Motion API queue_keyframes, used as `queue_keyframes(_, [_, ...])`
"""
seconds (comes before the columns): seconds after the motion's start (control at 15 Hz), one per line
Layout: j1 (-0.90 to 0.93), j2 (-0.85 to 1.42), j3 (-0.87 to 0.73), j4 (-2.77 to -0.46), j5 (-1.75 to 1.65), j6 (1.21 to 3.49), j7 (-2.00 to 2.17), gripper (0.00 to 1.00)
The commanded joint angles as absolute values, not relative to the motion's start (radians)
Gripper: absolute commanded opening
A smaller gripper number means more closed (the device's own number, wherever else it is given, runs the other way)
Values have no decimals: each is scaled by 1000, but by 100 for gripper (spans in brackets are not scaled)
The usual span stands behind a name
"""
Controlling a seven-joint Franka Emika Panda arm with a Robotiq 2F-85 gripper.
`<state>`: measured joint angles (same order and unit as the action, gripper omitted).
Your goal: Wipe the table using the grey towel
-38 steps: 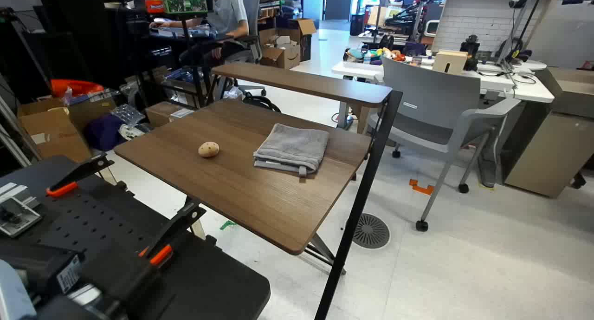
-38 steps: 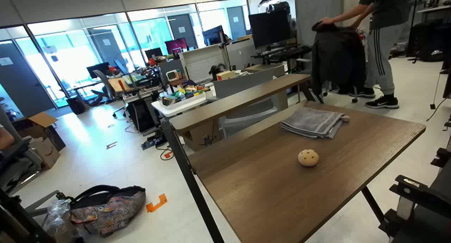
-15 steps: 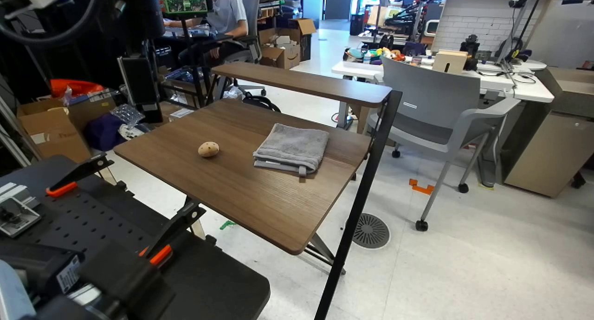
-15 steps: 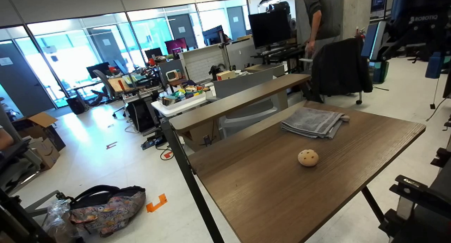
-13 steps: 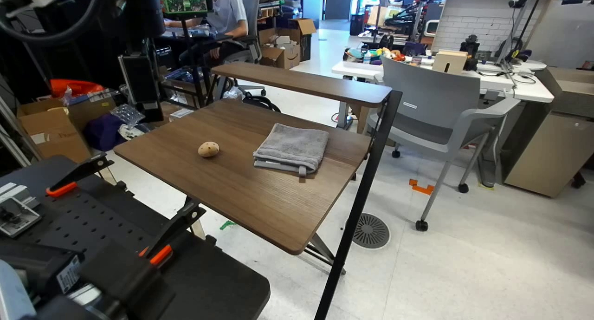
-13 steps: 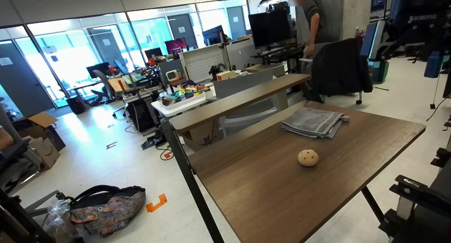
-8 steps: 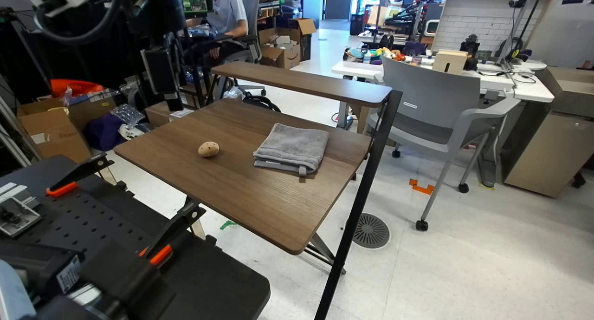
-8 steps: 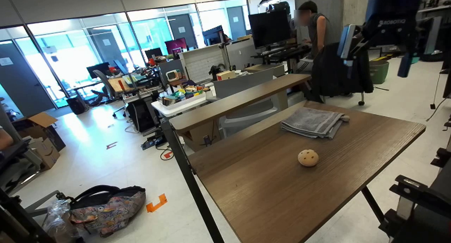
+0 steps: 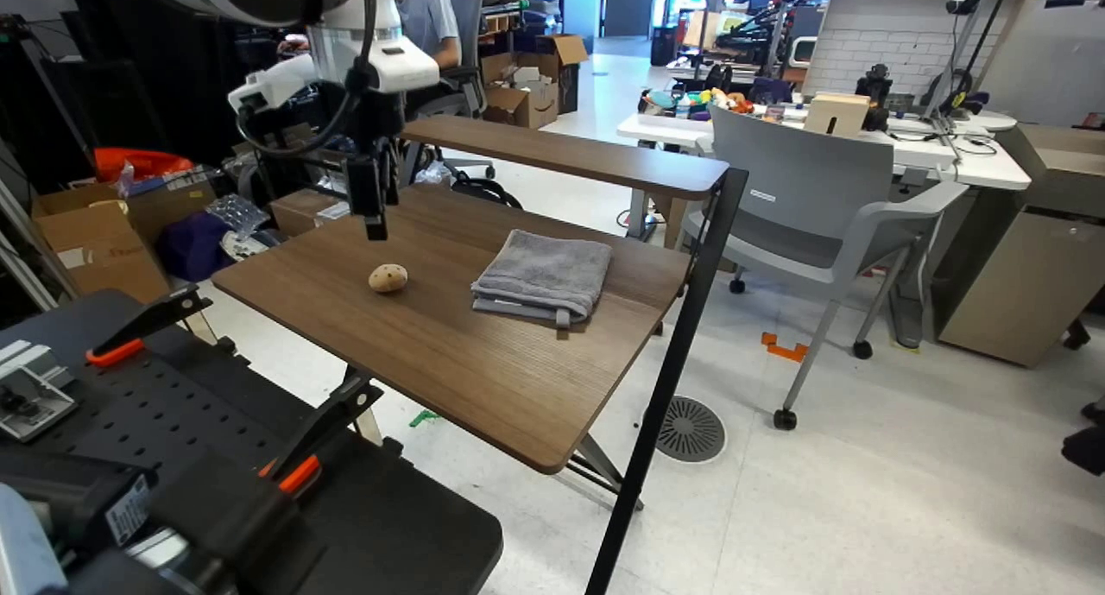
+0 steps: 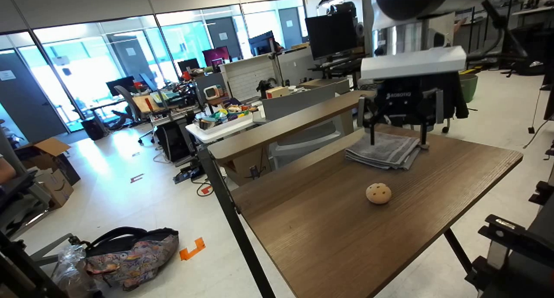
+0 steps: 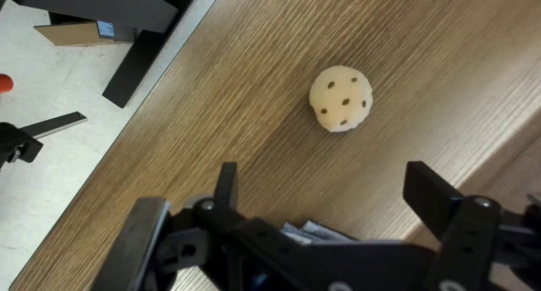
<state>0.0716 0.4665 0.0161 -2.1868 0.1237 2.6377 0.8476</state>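
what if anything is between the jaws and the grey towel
Nothing visible stands between the open jaws and the grey towel. The tan spotted lump lies apart from it on the table and might obstruct wiping.

It's a lab — robot arm, cluttered desk.

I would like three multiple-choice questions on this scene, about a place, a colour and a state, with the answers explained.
1. On what does the folded grey cloth towel lie?
A) white floor
B) brown wood-grain table
C) grey chair

2. What colour are the spots on the round tan lump?
A) blue
B) red
C) brown

3. How is the black two-fingered gripper?
A) open, holding nothing
B) shut on the towel
C) shut on the lump

1 B: both exterior views show it there.
2 C: they look brown in the wrist view.
3 A: the wrist view shows its jaws apart, clasping nothing.
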Motion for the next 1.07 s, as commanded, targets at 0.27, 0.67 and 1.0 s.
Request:
queue_keyframes(0.27, [108,599,-13,-2167,174,2765,800,100])
queue_keyframes(0.67, [116,619,-21,-2163,194,2805,819,100])
queue_keyframes(1.0, [112,669,61,-2107,351,2946,837,100])
